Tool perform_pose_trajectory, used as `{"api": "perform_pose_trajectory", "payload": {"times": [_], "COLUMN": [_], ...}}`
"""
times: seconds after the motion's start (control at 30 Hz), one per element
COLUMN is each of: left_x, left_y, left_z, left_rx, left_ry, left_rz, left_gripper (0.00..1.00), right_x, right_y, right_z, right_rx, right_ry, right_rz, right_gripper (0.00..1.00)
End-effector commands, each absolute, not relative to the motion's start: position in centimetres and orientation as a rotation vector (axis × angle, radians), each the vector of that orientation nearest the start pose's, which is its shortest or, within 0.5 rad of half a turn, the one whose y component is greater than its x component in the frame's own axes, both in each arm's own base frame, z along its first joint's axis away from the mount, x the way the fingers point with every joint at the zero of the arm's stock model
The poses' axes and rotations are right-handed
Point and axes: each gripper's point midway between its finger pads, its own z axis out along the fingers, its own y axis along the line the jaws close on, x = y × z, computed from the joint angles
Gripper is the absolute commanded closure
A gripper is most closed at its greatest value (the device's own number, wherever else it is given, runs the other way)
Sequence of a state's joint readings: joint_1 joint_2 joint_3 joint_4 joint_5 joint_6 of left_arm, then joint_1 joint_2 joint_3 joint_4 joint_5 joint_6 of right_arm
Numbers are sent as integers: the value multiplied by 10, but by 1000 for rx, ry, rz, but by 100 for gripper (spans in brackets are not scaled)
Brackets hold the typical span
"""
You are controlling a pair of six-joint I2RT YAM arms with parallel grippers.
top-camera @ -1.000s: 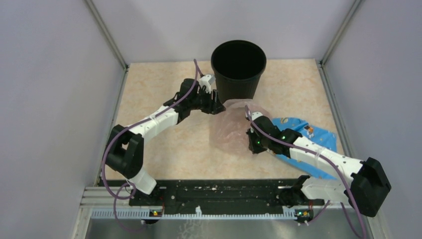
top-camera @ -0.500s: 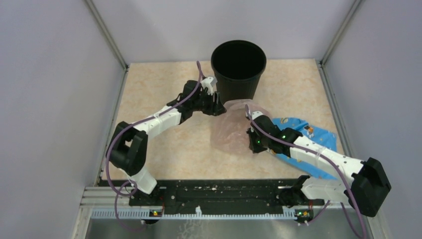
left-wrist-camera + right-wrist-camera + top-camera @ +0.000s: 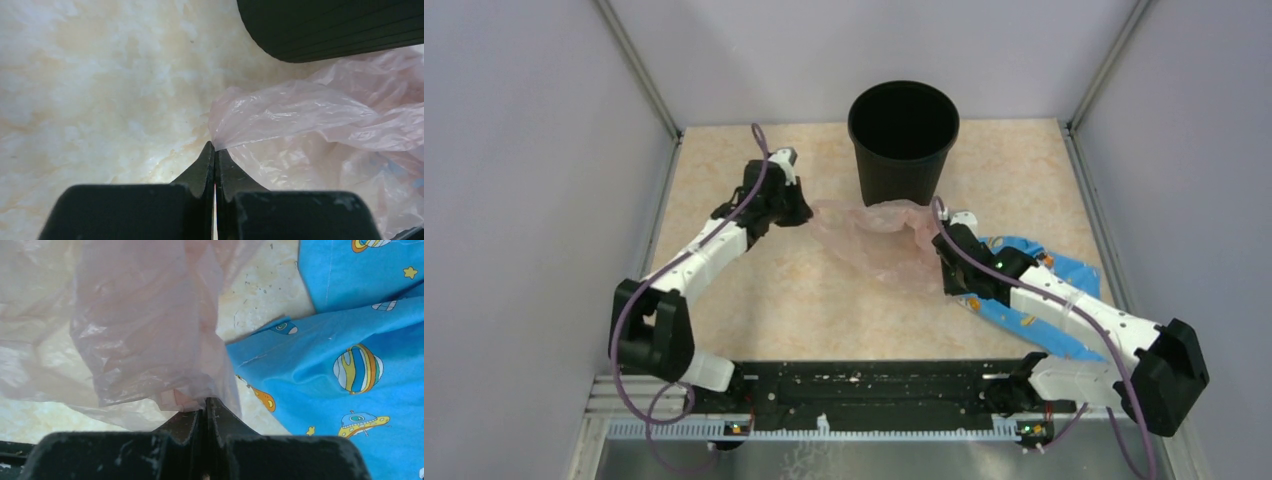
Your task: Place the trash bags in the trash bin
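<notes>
The pale-pink trash bag [image 3: 876,238] lies stretched across the table just in front of the black trash bin [image 3: 902,128]. At the bag's left corner my left gripper [image 3: 810,211] is shut on the film. The left wrist view shows the closed tips [image 3: 215,148] pinching the bag's edge [image 3: 305,117], with the bin's base [image 3: 345,25] above them. My right gripper [image 3: 944,238] is shut on the bag's right end. In the right wrist view, bunched film [image 3: 145,325] comes out of the closed tips [image 3: 206,403].
A blue cloth with a cartoon print [image 3: 1049,278] lies on the table under my right arm, also beside the bag in the right wrist view [image 3: 350,340]. Grey walls enclose the marbled tabletop [image 3: 754,290] on three sides.
My left gripper has shut on the bag's edge and pulled it left, away from the bin, spreading the film out. The right gripper shifted slightly back and to the right, still holding its end.
</notes>
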State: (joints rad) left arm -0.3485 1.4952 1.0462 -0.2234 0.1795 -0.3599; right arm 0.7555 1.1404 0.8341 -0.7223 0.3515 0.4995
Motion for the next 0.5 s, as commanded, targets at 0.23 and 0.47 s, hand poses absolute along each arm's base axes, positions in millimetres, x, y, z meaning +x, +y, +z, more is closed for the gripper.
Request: {"api": "perform_pose_trajectory", "payload": {"times": [0.23,0.47], "left_x": [341,332], "left_y": [-183,-183], "left_z": [210,216], "left_rx": [181,196], "left_ry": [2141,2144], "left_rz": [-672,-689], "left_gripper": [100,100], "right_x": [247,253], "right_y": [212,220], "right_z": [195,207], "right_rx": [-258,-206], "right_ry": [2253,2212], "right_rz": [429,487], "right_gripper": [80,33]}}
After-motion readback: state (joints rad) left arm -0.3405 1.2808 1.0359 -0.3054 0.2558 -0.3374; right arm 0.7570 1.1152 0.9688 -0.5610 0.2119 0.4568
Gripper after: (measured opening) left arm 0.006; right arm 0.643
